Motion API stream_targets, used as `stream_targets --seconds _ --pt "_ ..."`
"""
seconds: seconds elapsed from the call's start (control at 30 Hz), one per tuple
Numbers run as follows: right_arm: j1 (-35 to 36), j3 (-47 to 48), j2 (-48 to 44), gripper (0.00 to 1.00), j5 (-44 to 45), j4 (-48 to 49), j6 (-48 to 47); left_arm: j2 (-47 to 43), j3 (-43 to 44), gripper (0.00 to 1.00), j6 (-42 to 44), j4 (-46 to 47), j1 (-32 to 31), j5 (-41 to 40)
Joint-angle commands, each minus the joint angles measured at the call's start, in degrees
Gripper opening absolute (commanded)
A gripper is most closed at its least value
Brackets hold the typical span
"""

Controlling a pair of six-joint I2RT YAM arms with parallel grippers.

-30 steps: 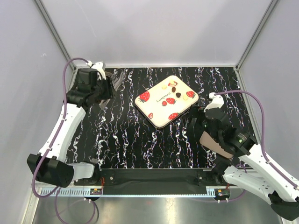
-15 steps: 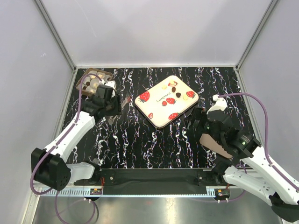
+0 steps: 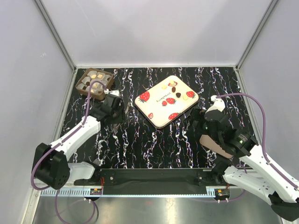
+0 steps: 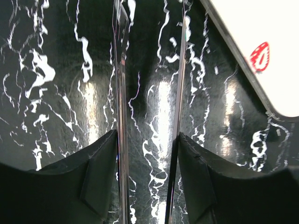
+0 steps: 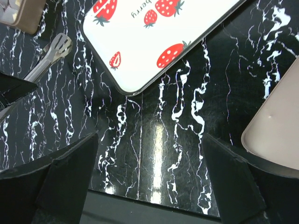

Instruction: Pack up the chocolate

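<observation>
Several tiny chocolates (image 3: 174, 88), dark, tan and cream, lie on the far end of the white strawberry-print tray (image 3: 159, 114). The brown box (image 3: 95, 83) with white paper cups stands at the far left; a few cups hold sweets. My left gripper (image 3: 116, 110) sits between box and tray, part open, holding metal tongs (image 4: 120, 93) whose two blades run forward between its fingers (image 4: 100, 163). The tongs' tip (image 5: 58, 44) points at the tray's near-left corner (image 4: 261, 46). My right gripper (image 5: 149, 154) is open and empty, well above the table right of the tray (image 5: 154, 42).
A tan box lid (image 3: 217, 143) lies under my right arm at the near right; it also shows in the right wrist view (image 5: 275, 130). The table is black with white marbling. Grey walls close in the left, far and right sides.
My left arm has swung from over the brown box toward the near right, uncovering the box, with the tongs still held. The right arm has barely moved.
</observation>
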Motion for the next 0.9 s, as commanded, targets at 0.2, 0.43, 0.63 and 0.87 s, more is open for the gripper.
stream_targets --seconds 0.2,0.43,0.63,0.87 --pt "0.1 -0.9 0.4 1.0 -1.3 -1.7 2.6 0.4 -4.2 0.57 -4.0 4.2 -1.9 -4.6" --pt "0.1 -1.0 0.9 1.0 -1.8 -2.5 4.7 -0.3 -5.0 0.66 -4.5 4.7 -2.2 -4.3" --pt "0.1 -1.0 0.9 1.0 -1.7 -3.6 6.9 -0.9 -4.5 0.71 -4.5 3.4 -3.1 -4.6" --pt "0.1 1.0 1.9 0.99 -0.8 -6.1 9.7 -4.0 -3.1 0.94 -5.0 1.7 -3.4 -4.2"
